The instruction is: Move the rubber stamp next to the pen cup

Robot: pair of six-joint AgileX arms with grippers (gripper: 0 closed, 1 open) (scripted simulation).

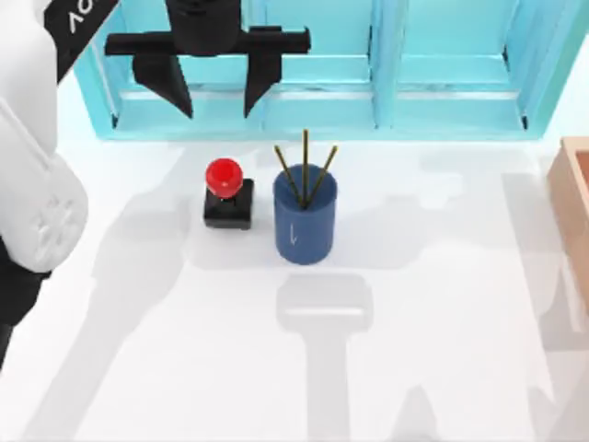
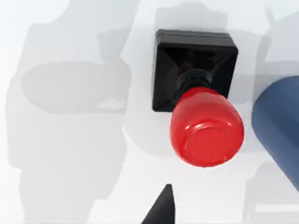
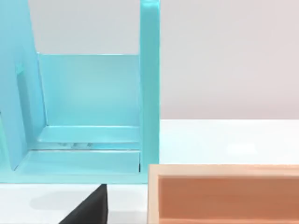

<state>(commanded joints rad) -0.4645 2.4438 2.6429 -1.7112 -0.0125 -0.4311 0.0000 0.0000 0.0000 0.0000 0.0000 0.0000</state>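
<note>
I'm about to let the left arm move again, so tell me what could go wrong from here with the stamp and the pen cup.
1. The rubber stamp stands close beside the pen cup; a low pass by the open left gripper could tip the stamp or nudge the cup.
2. The pencils stick up above the cup rim, so a finger swinging across might catch them.

I see bright, even light; soft grey arm shadows spread over the white desk, and glare glints on the rubber stamp knob.

shelf: turquoise, table's far edge | box: tan, right edge
</note>
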